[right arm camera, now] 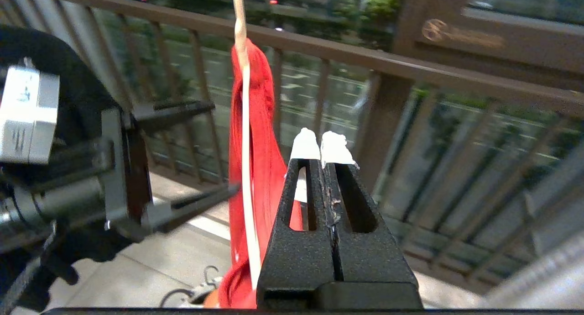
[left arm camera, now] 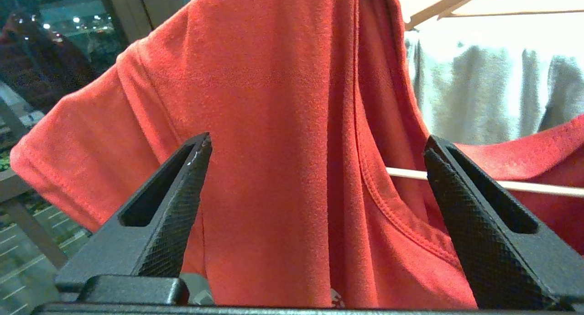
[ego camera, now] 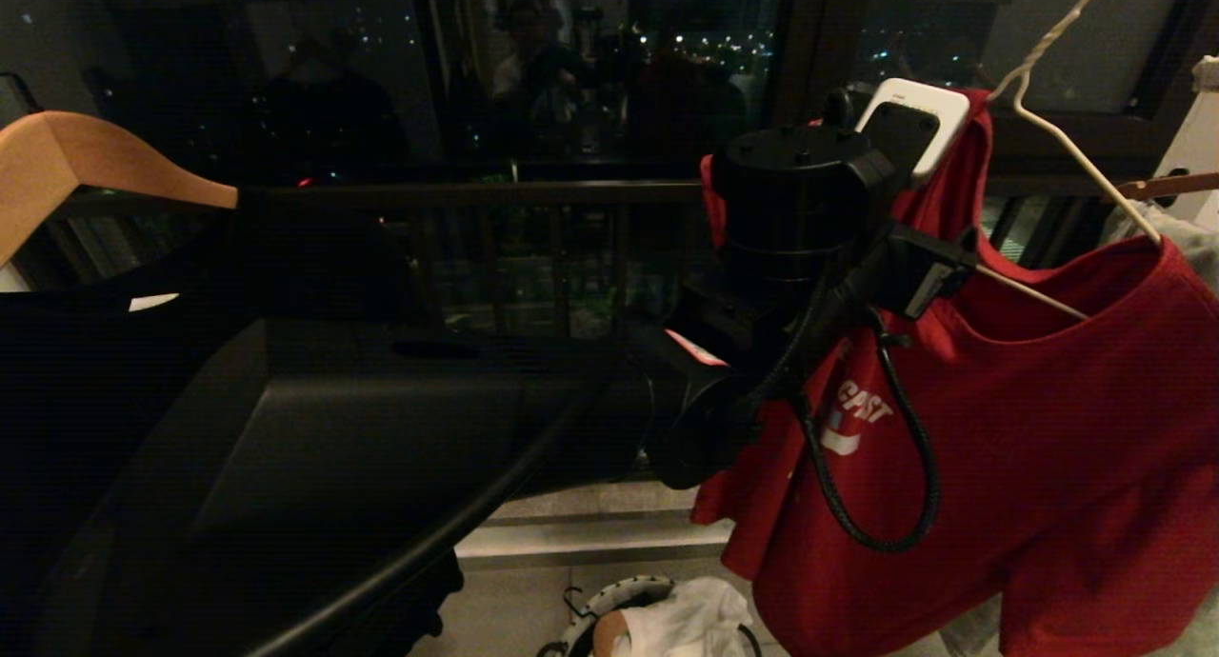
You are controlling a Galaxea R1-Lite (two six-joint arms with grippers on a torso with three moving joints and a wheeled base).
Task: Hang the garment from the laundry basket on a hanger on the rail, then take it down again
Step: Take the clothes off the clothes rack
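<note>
Dark balcony railing behind, the garment (ego camera: 1029,428) hangs on the hanger (ego camera: 1067,143) at three o'clock; left gripper (left arm camera: 315,182), jaws spread, straddles its shoulder fold, nearer than the clenched, empty right gripper (right arm camera: 323,146).

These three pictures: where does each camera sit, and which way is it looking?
Head view: on the robot's head, looking forward and down at the red shirt on the wire hanger; the left arm fills the foreground.
Left wrist view: behind the open left gripper, facing the shirt close up.
Right wrist view: behind the shut right gripper, facing the balcony railing; the left arm shows at one side.
Shared: all three show the shirt and the hanger.
</note>
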